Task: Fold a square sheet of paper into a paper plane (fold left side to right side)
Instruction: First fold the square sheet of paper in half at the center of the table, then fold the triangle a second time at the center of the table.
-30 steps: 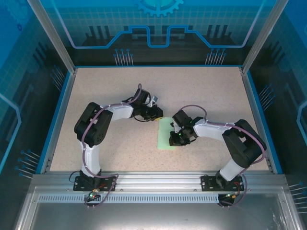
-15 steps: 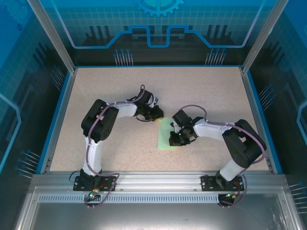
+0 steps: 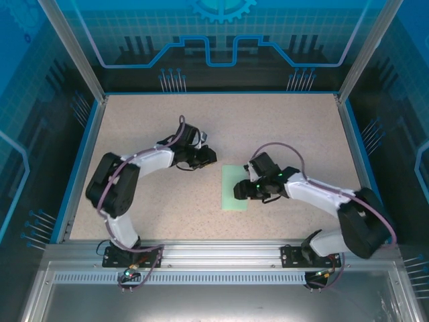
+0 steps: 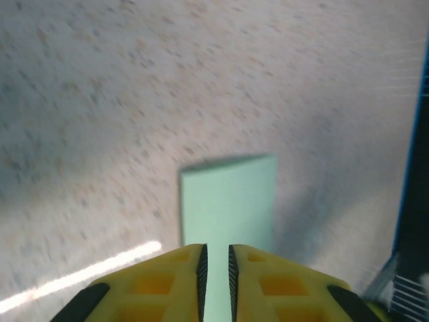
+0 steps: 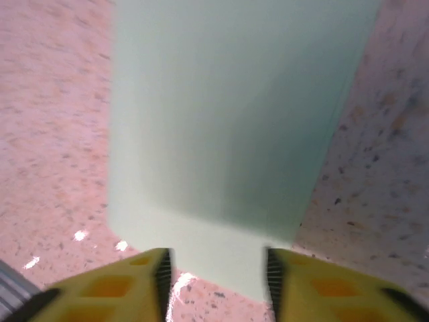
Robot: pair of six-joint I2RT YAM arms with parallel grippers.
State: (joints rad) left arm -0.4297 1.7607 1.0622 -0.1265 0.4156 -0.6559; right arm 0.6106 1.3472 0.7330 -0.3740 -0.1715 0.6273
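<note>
Pale green sheet (image 3: 231,186) folded into a flat, narrow rectangle.
Nearby, left claw (image 4: 216,263) pinched together; right claw (image 5: 214,263) spread over it.

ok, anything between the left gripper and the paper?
Nothing in the way. The top view shows a short stretch of bare table between the left gripper and the paper's far left corner.

The square sheet of paper (image 3: 231,180) lies flat, the right gripper (image 3: 241,192) over its right half, the left gripper (image 3: 210,156) near its far-left corner.
</note>
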